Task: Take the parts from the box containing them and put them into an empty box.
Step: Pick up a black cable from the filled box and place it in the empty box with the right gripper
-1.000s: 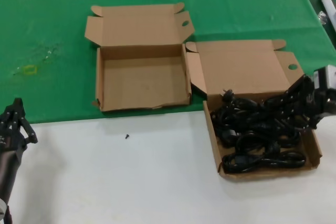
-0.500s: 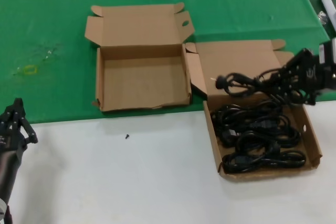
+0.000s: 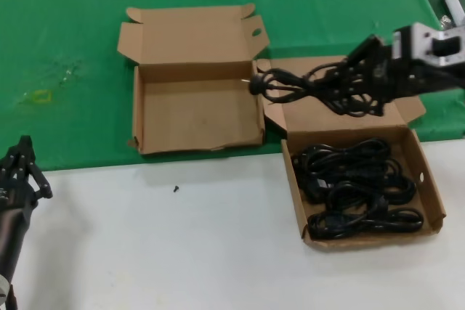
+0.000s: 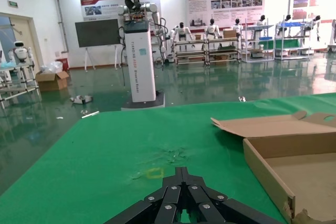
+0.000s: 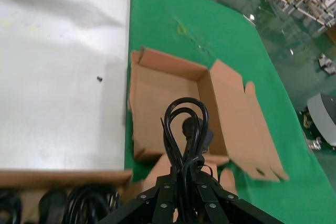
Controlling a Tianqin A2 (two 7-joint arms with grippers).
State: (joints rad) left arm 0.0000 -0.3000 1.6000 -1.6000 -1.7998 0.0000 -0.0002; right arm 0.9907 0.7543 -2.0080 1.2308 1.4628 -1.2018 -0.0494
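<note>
My right gripper (image 3: 361,76) (image 5: 184,176) is shut on one coiled black power cord (image 3: 290,81) (image 5: 185,129) and holds it in the air above the open lid of the box containing the parts (image 3: 378,238). The cord's loop and plug reach over the right wall of the empty box (image 3: 196,107) (image 5: 157,93). More black cords (image 3: 356,186) lie coiled in the right-hand box. My left gripper (image 3: 24,152) (image 4: 182,170) is shut on nothing, parked at the lower left, beside the empty box (image 4: 299,166).
Both boxes stand with lids folded back, the right one straddling the line between green cloth (image 3: 65,27) and white table (image 3: 182,252). A small black screw (image 3: 175,189) lies on the white part. A yellow mark (image 3: 41,96) shows on the cloth. A grey object (image 3: 450,5) sits at the far right.
My right gripper has lifted a cord bundle out of the right box and carried it up and left toward the empty box. The left arm has stayed still.
</note>
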